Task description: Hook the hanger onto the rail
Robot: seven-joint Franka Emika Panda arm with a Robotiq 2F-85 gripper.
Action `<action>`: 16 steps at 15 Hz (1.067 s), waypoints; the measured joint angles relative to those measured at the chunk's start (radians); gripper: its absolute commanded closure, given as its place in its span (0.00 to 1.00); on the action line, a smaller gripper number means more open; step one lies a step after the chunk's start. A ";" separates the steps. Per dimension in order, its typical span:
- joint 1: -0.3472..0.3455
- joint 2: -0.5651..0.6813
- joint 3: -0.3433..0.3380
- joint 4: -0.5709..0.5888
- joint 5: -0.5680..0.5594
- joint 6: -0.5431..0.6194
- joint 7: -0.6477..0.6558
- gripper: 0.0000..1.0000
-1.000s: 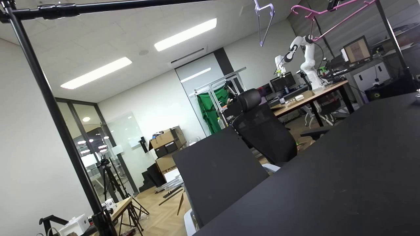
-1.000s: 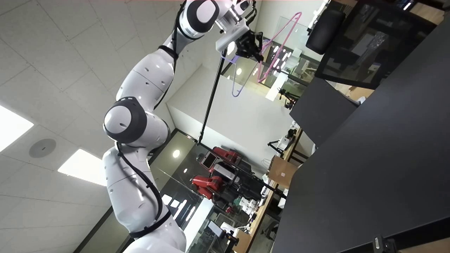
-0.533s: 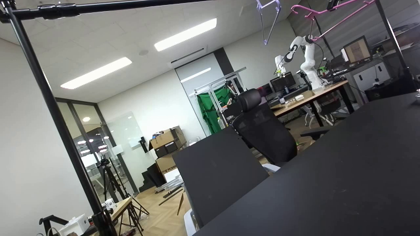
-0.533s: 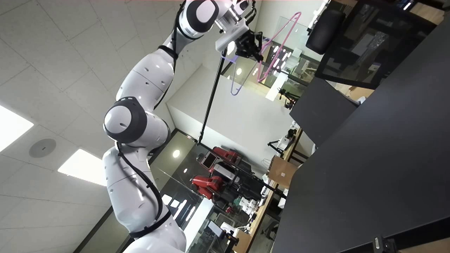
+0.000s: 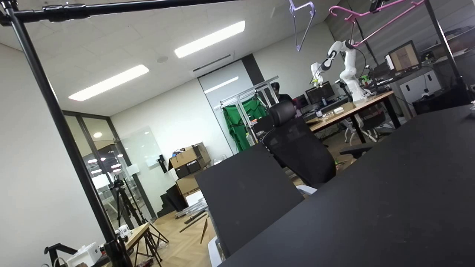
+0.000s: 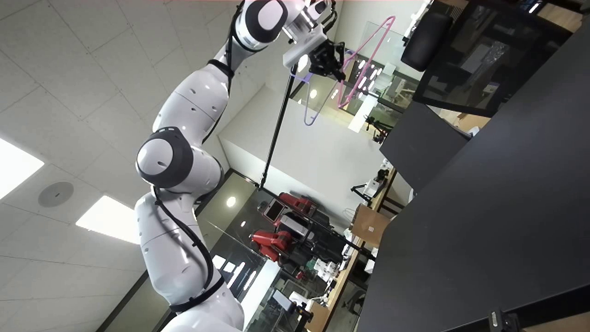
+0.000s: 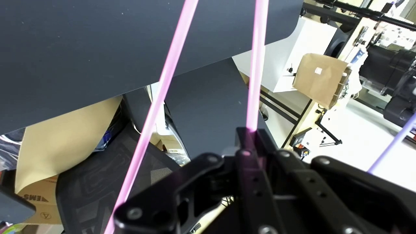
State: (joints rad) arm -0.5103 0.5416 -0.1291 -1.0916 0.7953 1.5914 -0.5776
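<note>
The pink-magenta hanger (image 5: 389, 23) is held high at the upper right in an exterior view, its curled end pointing left; its top runs out of frame. It also shows in an exterior view (image 6: 367, 66) and the wrist view (image 7: 166, 76). My gripper (image 7: 250, 133) is shut on one of its bars; its black fingers also show in the exterior views (image 6: 342, 76) (image 5: 375, 5). The black rail (image 5: 148, 5) crosses the top left there, leaving the frame short of the hanger. It also shows in an exterior view (image 6: 279, 127), its upper end hidden behind the gripper.
A lilac hanger (image 5: 306, 31) hangs close to the pink one, behind my gripper in an exterior view (image 6: 308, 99) and at the wrist view's right edge (image 7: 393, 143). A slanting black pole (image 5: 61, 126) joins the rail. A black table (image 5: 371, 207) lies below. A person (image 5: 276, 89) stands behind the chair.
The lilac hanger sways slightly, right and then a little back left in an exterior view. My gripper and the pink hanger look still. The person in the background has moved right.
</note>
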 measured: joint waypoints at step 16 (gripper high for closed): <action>-0.024 0.217 0.158 0.334 0.318 0.046 0.032 0.98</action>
State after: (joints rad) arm -0.5340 0.7591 0.0285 -0.7574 1.1131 1.6372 -0.5457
